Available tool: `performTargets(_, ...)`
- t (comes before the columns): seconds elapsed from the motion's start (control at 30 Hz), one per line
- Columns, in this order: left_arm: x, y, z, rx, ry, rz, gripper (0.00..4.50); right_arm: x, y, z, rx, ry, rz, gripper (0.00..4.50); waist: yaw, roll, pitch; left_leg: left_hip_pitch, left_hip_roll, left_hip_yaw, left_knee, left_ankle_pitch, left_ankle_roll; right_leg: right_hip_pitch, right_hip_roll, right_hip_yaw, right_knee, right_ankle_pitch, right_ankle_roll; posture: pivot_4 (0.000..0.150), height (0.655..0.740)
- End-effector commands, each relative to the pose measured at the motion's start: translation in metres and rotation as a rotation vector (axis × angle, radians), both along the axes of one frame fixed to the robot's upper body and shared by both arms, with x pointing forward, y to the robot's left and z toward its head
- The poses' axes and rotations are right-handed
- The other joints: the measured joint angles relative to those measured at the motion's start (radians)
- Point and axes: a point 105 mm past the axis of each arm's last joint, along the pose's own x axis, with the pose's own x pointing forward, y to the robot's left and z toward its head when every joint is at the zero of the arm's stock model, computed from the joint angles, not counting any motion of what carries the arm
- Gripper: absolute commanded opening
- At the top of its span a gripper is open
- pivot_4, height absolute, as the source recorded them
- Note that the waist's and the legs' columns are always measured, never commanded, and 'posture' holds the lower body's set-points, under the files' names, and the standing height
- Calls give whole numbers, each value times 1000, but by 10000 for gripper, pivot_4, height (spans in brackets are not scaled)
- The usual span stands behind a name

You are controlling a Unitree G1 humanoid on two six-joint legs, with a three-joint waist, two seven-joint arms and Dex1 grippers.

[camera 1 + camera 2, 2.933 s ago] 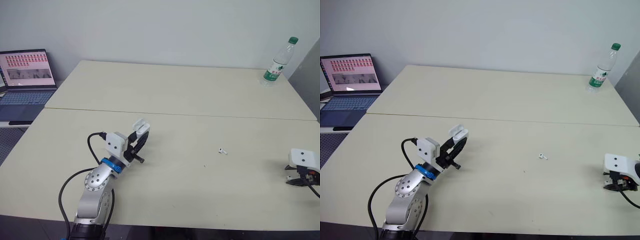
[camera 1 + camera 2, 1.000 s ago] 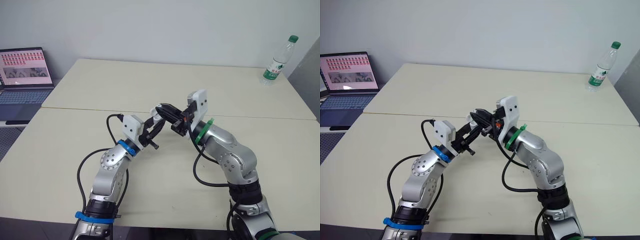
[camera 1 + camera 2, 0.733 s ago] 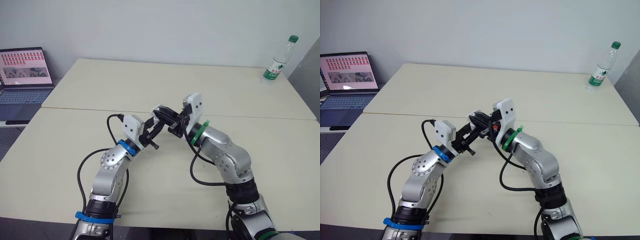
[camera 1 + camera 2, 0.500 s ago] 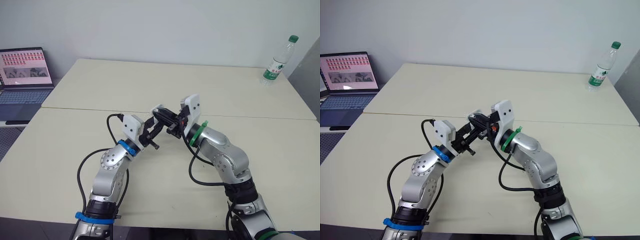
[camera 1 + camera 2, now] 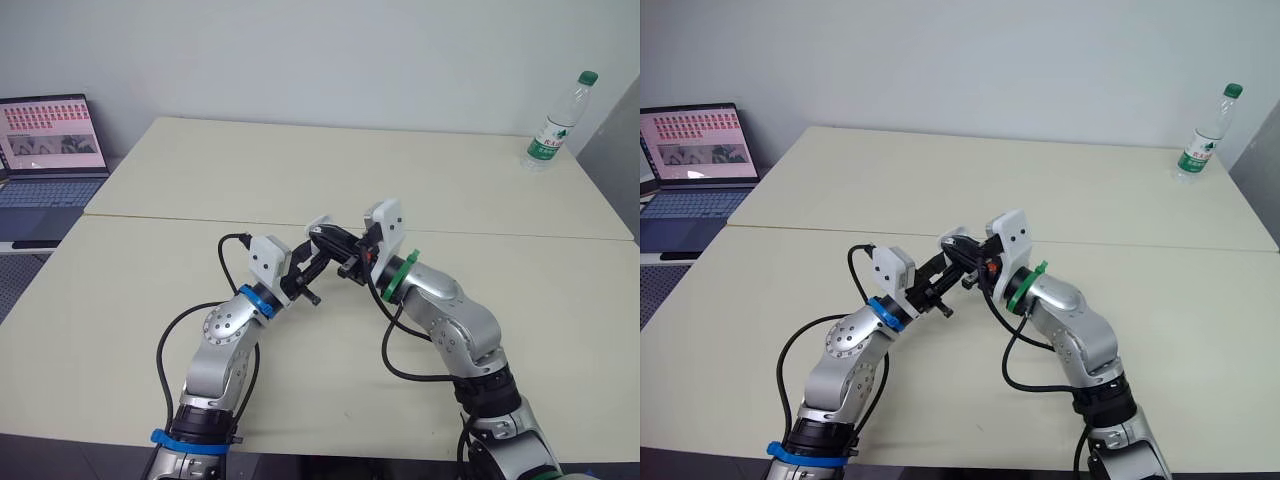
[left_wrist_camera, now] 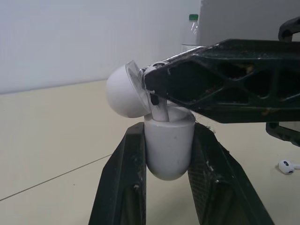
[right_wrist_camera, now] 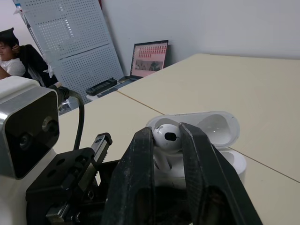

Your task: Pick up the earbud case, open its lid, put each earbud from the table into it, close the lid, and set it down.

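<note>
Earbud (image 7: 167,137), pinched between the right gripper's (image 7: 166,131) fingers, sits stem-first at the open mouth of the earbud case (image 6: 168,140). The left gripper (image 6: 168,133) clamps the case mid-table, and the right arm reaches in from between 4 and 5 o'clock. Seating likely needs a push along the case's long axis.

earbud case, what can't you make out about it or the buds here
Slots inside the earbud case: right wrist view, covered by the held earbud and fingers of the right gripper.
Its stem: hidden between those fingers, so seating depth is unclear.
Eye views: case tiny, crowded by the left gripper and right gripper.
Loose earbud: left wrist view, small, at the picture's edge.
</note>
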Motion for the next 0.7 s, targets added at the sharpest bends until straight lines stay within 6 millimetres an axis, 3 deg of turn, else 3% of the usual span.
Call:
performTargets(0.03,-6,-2,25,-35,-92,-22,8123,-3,-2,5,4,-26,-3,22008,0,0,0,0,0,0,0,0,0,0,0,0,0,0,0,1500,7400)
performTargets(0.07,-6,-2,25,-36,-91,-21,8123,-2,-2,5,5,-28,-4,24951,0,0,0,0,0,0,0,0,0,0,0,0,0,0,0,1500,7400)
performTargets(0.2,-6,-3,24,-37,-87,-21,8123,-2,-2,9,16,-37,-1,24951,0,0,0,0,0,0,0,0,0,0,0,0,0,0,0,1500,7400)
performTargets(0.37,-6,1,19,-26,-75,-10,8123,-18,-18,33,154,-19,112,24951,0,0,0,0,0,0,0,0,0,0,0,0,0,0,0,1500,7400)
performTargets(0.5,-8,9,13,-7,-65,-2,8123,-26,-55,37,40,-13,155,24951,2,0,0,0,-1,0,0,0,0,0,0,0,-1,0,0,1500,7400)
performTargets(0.7,-10,14,8,-2,-56,5,8123,-13,-138,18,-321,41,18,24951,2,0,0,0,-1,0,0,0,0,0,0,0,-1,0,0,1500,7400)
